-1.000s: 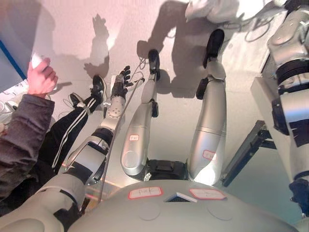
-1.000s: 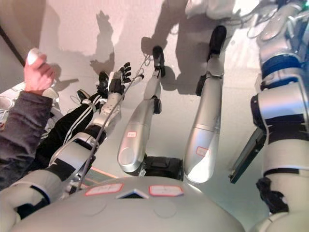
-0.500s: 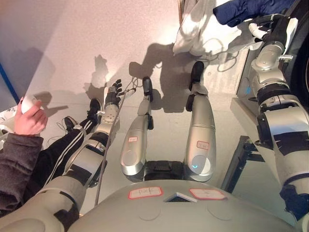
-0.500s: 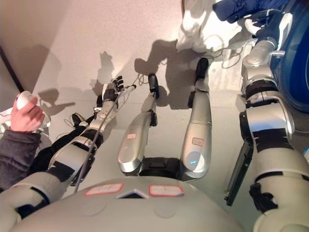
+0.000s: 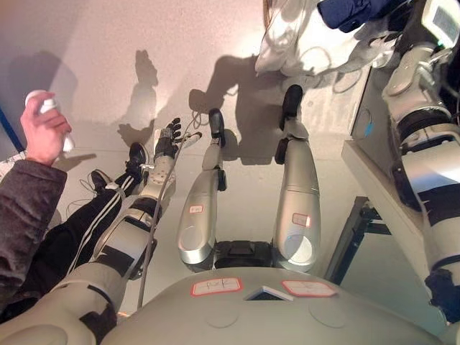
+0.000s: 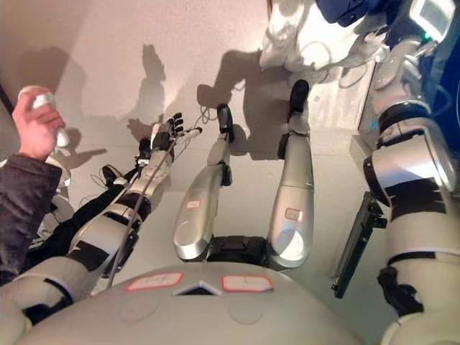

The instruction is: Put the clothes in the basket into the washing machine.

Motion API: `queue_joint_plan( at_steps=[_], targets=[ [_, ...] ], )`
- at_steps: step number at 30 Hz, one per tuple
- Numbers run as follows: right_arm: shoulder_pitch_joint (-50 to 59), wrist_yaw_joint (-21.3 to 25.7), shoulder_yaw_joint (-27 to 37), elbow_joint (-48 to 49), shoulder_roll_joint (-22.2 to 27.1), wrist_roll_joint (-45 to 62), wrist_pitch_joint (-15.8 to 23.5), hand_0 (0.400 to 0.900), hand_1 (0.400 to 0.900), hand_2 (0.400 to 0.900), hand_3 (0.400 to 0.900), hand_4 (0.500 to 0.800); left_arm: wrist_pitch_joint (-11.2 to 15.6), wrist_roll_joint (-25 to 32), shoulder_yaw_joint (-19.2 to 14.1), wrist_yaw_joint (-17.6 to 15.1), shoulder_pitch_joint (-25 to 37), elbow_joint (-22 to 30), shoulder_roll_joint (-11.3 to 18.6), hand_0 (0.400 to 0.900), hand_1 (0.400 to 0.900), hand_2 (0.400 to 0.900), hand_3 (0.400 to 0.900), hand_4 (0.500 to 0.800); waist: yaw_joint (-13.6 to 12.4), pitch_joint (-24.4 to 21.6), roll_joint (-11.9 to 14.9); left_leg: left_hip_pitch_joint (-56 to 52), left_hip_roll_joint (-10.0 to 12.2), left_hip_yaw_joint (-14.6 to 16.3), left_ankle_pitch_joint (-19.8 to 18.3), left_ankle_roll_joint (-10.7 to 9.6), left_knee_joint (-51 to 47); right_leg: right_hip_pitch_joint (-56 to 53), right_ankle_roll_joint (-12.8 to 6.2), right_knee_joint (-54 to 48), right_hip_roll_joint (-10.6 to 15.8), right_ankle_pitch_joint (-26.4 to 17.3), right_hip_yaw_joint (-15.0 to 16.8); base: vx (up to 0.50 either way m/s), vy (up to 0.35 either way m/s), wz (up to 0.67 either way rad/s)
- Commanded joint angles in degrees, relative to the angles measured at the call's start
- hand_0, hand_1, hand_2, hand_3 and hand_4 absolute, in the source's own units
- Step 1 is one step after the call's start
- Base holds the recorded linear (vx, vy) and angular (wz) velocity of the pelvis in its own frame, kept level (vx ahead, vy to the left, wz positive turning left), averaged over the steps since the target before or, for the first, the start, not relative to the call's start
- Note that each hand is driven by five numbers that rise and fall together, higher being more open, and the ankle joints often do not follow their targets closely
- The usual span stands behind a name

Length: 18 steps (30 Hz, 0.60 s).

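Observation:
My right arm reaches up along the right side. My right hand (image 5: 402, 20) is at the top edge, curled on a dark blue garment (image 5: 352, 11) that hangs above a heap of white clothes (image 5: 302, 43) on the floor. Little of the hand's fingers shows. A brownish rim (image 5: 265, 14), perhaps the basket, shows at the left of the heap. The pale machine front (image 5: 374, 108) stands just right of the clothes. My left hand (image 5: 169, 135) hangs low at the left, open and holding nothing.
A person sits at the left, with a grey-sleeved arm raised and a hand (image 5: 42, 129) holding a small white object. Their black striped trouser leg (image 5: 86, 230) and shoe (image 5: 135, 157) lie close to my left arm. A dark slanted panel (image 5: 352, 237) stands at the right.
The whole view has shifted, so the camera moved. My right hand with the blue garment has come into view and now sits higher. The person's hand has risen.

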<state>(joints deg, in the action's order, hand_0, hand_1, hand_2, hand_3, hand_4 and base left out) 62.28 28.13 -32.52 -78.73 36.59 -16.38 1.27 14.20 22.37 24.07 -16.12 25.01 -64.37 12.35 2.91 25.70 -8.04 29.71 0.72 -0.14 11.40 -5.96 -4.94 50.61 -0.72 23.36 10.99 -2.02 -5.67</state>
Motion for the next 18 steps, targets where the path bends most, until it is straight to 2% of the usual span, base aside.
queue_joint_plan(
  at_steps=[1, 4, 13, 18],
  targets=[
    [6.46, 6.33, -5.29, -2.13, 3.88, -5.39, -1.28, 0.9, 0.9, 0.9, 0.9, 0.8, 1.81, 0.06, 1.71, -1.19, -1.92, -1.78, 2.33, 0.9, 0.9, 0.9, 0.9, 0.8, -0.81, -0.97, -0.8, -7.88, 2.72, -1.48, -6.88, -3.15, -0.06, 1.49, -5.47, -9.01, 0.83, -8.37, 2.83, 0.0, -0.069, 0.07],
    [9.34, 7.88, -7.17, -1.99, 5.58, -8.19, -2.51, 0.9, 0.9, 0.9, 0.9, 0.8, 1.95, 0.87, 2.66, -1.45, -1.18, -1.4, 2.15, 0.9, 0.9, 0.9, 0.9, 0.8, -1.0, 0.03, -1.87, -5.35, 3.28, -1.35, -6.11, -3.74, -0.06, 5.16, -5.14, -6.84, 0.74, -7.46, 3.1, 0.0, -0.054, 0.08],
    [13.31, 8.24, -8.42, -2.03, 8.0, -7.63, -3.12, 0.9, 0.9, 0.9, 0.9, 0.8, 2.48, 2.32, 3.67, -2.11, 0.36, 1.87, 1.94, 0.9, 0.9, 0.9, 0.9, 0.8, -1.11, 2.5, -3.06, -1.49, 3.51, -1.05, -5.22, -4.35, -0.06, 11.88, -4.55, -1.92, 0.96, -5.55, 4.16, -0.02, -0.053, 0.12],
    [15.05, 5.75, -10.53, -2.55, 8.73, -8.46, -3.22, 0.9, 0.9, 0.9, 0.9, 0.8, 2.6, 2.66, 3.53, -1.93, 0.41, 3.18, 2.14, 0.9, 0.9, 0.9, 0.9, 0.8, -0.98, 3.98, -3.5, -0.84, 3.14, -0.77, -5.36, -4.5, -0.06, 14.16, -4.33, 0.13, 0.97, -5.2, 4.47, -0.01, -0.015, 0.03]
  ],
)
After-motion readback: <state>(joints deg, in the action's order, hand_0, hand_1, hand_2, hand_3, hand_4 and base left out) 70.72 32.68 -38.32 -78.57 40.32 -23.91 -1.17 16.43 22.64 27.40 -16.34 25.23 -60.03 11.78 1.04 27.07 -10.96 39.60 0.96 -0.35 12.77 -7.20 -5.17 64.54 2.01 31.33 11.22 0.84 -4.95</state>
